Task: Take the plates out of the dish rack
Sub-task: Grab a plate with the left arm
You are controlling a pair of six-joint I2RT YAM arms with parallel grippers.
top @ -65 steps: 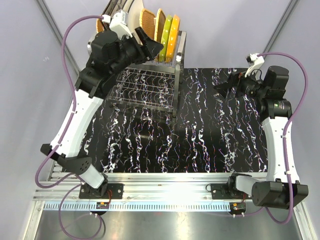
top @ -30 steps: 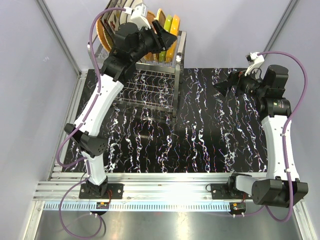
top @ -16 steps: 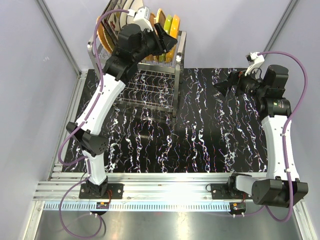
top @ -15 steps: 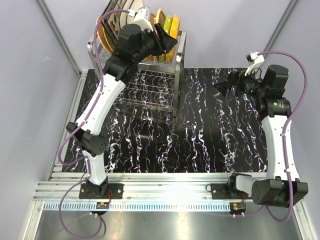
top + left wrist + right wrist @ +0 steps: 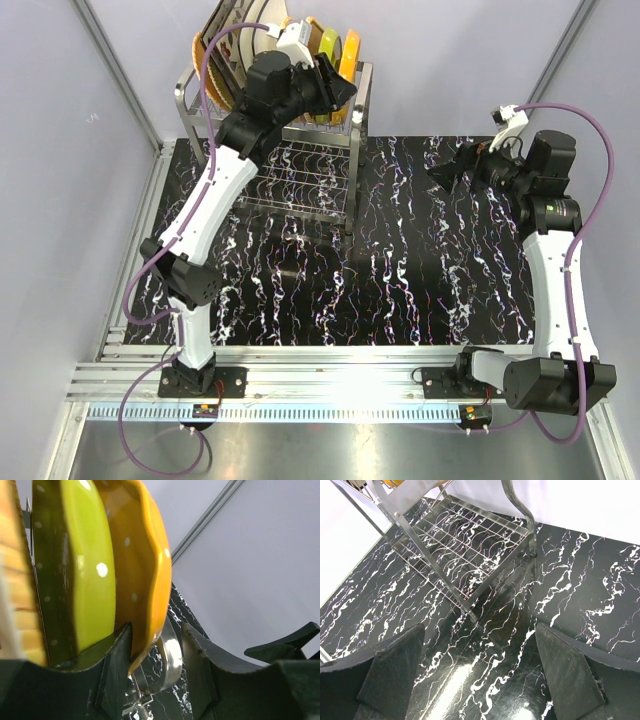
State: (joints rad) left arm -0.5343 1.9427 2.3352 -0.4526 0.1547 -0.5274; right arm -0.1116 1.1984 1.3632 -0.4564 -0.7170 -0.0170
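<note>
The dish rack [image 5: 300, 165] stands at the back left with plates upright in its top tier. An orange dotted plate [image 5: 145, 565] is the rightmost, with a green dotted plate [image 5: 82, 580] beside it and a wicker plate [image 5: 12, 590] further left. My left gripper [image 5: 156, 635] straddles the orange plate's lower rim. One finger [image 5: 117, 670] sits between the green and orange plates, against the orange one. The other finger [image 5: 200, 665] stands apart, with the rack's steel rail [image 5: 170, 655] in the gap. From above, the left gripper [image 5: 335, 90] is at the rack's right end. My right gripper [image 5: 480, 675] hangs open and empty.
Cream plates [image 5: 245, 30] and a wicker plate [image 5: 203, 62] fill the rack's left end. The rack's wire lower shelf [image 5: 465, 545] is bare. Black marbled tabletop [image 5: 400, 270] spreads in front of the rack. The right gripper [image 5: 445, 172] hovers over the table's back right.
My left gripper has swung right along the rack top from the wicker plates to the orange end plate, and its jaws have narrowed a little. The right arm has not moved.
</note>
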